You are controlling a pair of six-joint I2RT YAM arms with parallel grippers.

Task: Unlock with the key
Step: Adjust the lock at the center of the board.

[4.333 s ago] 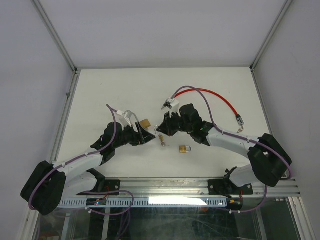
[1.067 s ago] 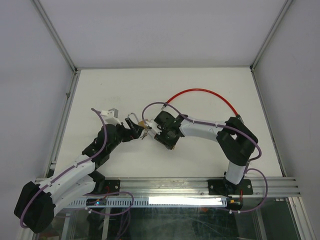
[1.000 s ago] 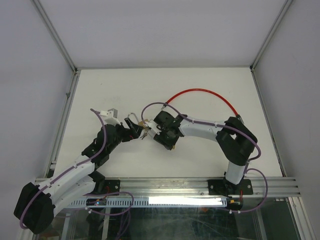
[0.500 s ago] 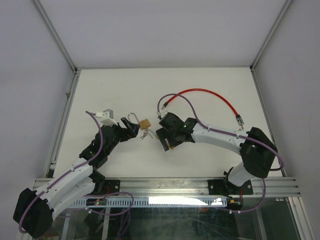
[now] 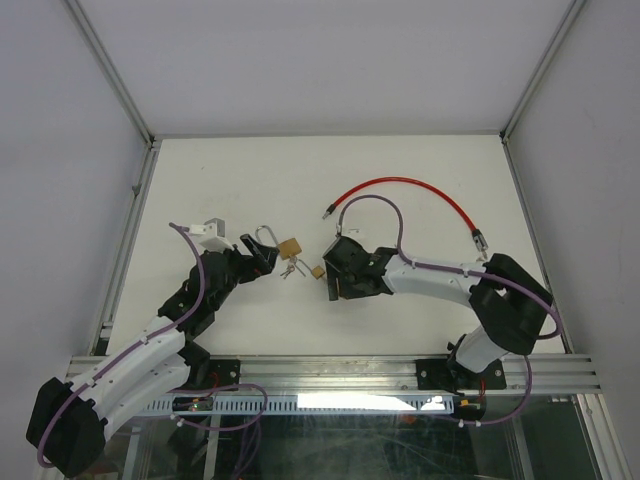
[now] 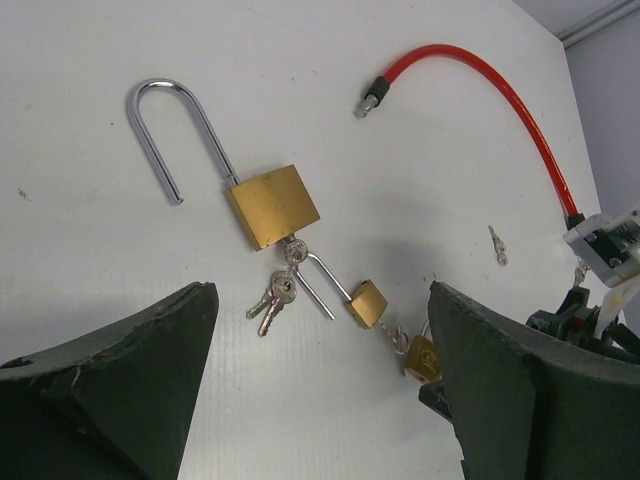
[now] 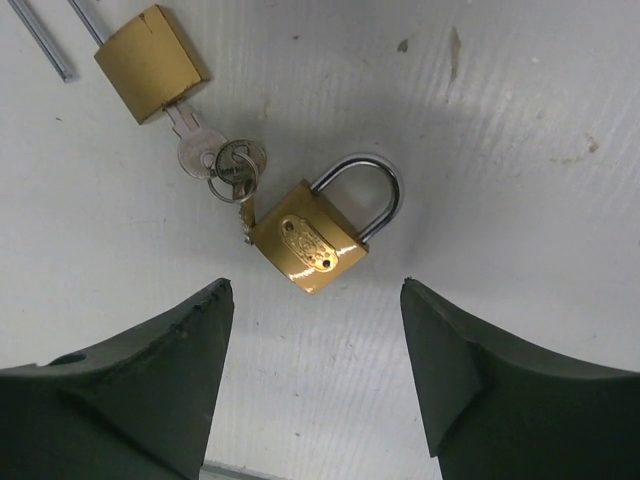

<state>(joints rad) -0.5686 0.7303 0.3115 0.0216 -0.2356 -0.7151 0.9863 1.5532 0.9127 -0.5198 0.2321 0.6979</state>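
A large brass padlock (image 6: 273,205) lies flat on the white table, its long shackle (image 6: 168,110) swung open. A key (image 6: 293,250) sits in its keyhole, with two more keys (image 6: 270,300) on the ring. My left gripper (image 6: 318,335) is open just short of it, holding nothing. In the top view the padlock (image 5: 289,246) lies between both grippers. My right gripper (image 7: 318,345) is open over bare table. Just ahead of it lies a small padlock (image 7: 308,238) with its shackle shut, ringed to a key (image 7: 195,145) stuck in another small brass lock (image 7: 152,62).
A red cable (image 5: 410,185) arcs across the back right of the table, one end (image 6: 372,97) near the middle. A loose small key (image 6: 497,243) lies to the right. The small open-shackled lock (image 6: 367,302) lies between the grippers. Walls enclose the table on three sides.
My right gripper has come down close to the small shut padlock, jaws now open. The left gripper has stayed open beside the lock.
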